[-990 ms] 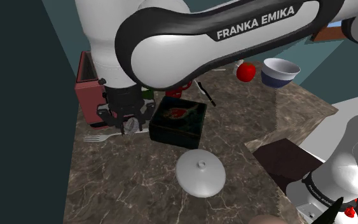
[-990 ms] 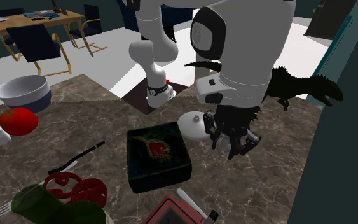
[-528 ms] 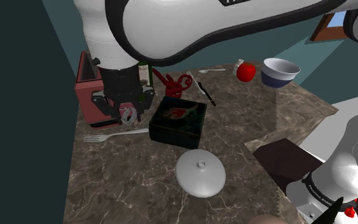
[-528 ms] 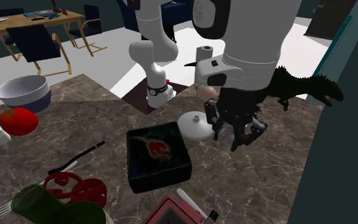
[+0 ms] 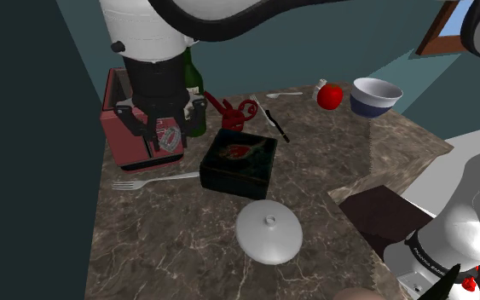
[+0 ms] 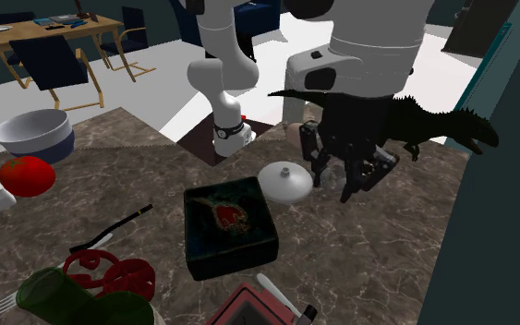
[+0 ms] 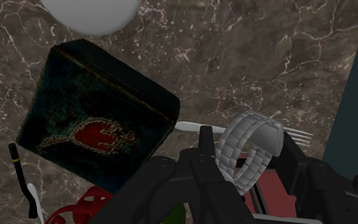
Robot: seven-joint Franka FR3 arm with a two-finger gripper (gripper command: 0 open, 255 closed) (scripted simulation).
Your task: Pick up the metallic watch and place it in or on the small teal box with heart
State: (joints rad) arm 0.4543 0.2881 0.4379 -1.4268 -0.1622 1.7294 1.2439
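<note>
The metallic watch [image 7: 250, 145], a silver link band, is clasped between my black fingers [image 7: 206, 151]. My gripper [image 5: 166, 136] hangs in the air, shut on the watch, above the fork and beside the box toward the shoulder view's left. The dark teal box [image 5: 239, 160] with a red heart on its top stands on the marble counter [image 5: 187, 247]. In the second exterior view my gripper [image 6: 358, 177] hovers to the right of the box [image 6: 229, 227]. Through the wrist camera the box [image 7: 95, 121] lies beside the fingers, not under them.
A white round lid [image 5: 269, 232] lies in front of the box. A silver fork [image 5: 142, 181] and a red appliance [image 5: 122, 128] sit under and behind my gripper. Green bottle [image 5: 193, 85], red scissors [image 5: 237, 111], red fruit [image 5: 331, 95], bowl [image 5: 376, 95], black dinosaur [image 6: 433, 125].
My gripper has risen straight up from just above the counter, carrying the watch with it. The box, lid and fork have stayed put.
</note>
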